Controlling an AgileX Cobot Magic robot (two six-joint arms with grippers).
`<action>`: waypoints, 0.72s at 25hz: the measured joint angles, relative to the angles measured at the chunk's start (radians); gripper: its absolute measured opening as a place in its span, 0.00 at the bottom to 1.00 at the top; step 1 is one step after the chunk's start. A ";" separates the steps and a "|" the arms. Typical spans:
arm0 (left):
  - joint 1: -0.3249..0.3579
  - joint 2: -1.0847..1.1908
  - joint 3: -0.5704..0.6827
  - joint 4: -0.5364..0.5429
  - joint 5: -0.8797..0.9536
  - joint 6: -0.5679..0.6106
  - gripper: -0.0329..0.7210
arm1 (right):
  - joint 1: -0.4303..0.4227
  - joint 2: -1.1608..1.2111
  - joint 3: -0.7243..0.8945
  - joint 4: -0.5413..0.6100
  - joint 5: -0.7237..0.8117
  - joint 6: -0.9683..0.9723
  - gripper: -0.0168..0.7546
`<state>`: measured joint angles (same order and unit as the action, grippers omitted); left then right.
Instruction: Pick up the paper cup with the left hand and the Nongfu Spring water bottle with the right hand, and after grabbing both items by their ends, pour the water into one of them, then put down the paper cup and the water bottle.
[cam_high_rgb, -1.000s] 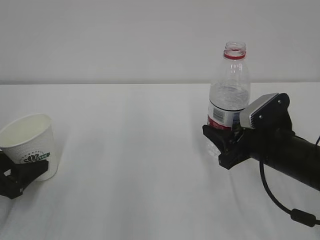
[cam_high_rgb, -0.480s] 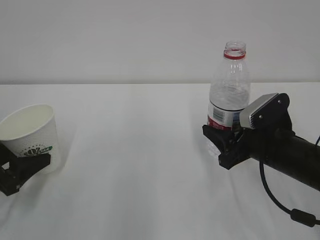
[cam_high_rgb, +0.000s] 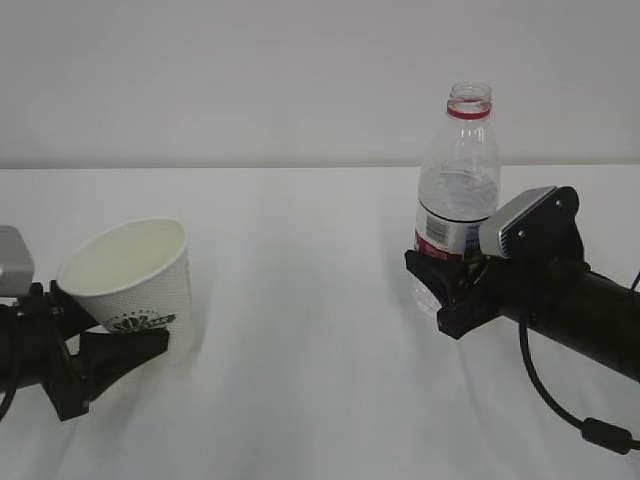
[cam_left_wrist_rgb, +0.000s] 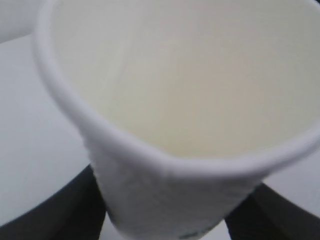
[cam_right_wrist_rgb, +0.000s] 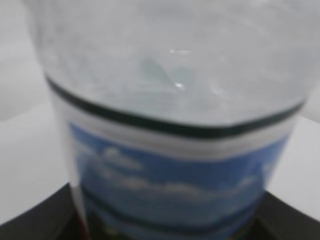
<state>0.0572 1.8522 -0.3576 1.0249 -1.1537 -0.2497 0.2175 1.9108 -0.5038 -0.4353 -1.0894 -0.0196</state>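
The white paper cup (cam_high_rgb: 132, 272) with its green logo is tilted, its mouth leaning up and to the left. My left gripper (cam_high_rgb: 118, 338) is shut on its lower part. In the left wrist view the cup (cam_left_wrist_rgb: 175, 100) fills the frame and looks dry inside, with a black finger (cam_left_wrist_rgb: 75, 210) on each side of its base. The capless Nongfu Spring water bottle (cam_high_rgb: 459, 190) stands upright at the right, with water (cam_high_rgb: 456, 195) reaching above the label. My right gripper (cam_high_rgb: 442, 285) is shut on its lower body. Up close, the bottle's label (cam_right_wrist_rgb: 170, 185) sits between the right gripper's (cam_right_wrist_rgb: 165, 227) jaws.
A white table (cam_high_rgb: 300, 300) stretches between the two arms, with a pale wall (cam_high_rgb: 250, 80) behind. The right arm's black cable (cam_high_rgb: 560, 400) hangs down to the table at the lower right.
My left gripper has carried the paper cup rightward from the left edge toward the middle, tilting it more. The right arm and the bottle have stayed still.
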 joint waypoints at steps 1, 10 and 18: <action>-0.019 0.000 0.000 0.000 0.000 -0.002 0.69 | 0.000 0.000 0.000 -0.001 0.000 0.000 0.61; -0.201 0.000 0.000 0.000 0.000 -0.017 0.69 | 0.000 0.000 0.058 -0.002 0.000 0.000 0.61; -0.328 0.000 0.000 0.000 0.000 -0.029 0.69 | 0.000 0.000 0.105 -0.002 0.000 0.000 0.61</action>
<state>-0.2711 1.8522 -0.3576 1.0249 -1.1537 -0.2783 0.2175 1.9108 -0.3987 -0.4378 -1.0894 -0.0196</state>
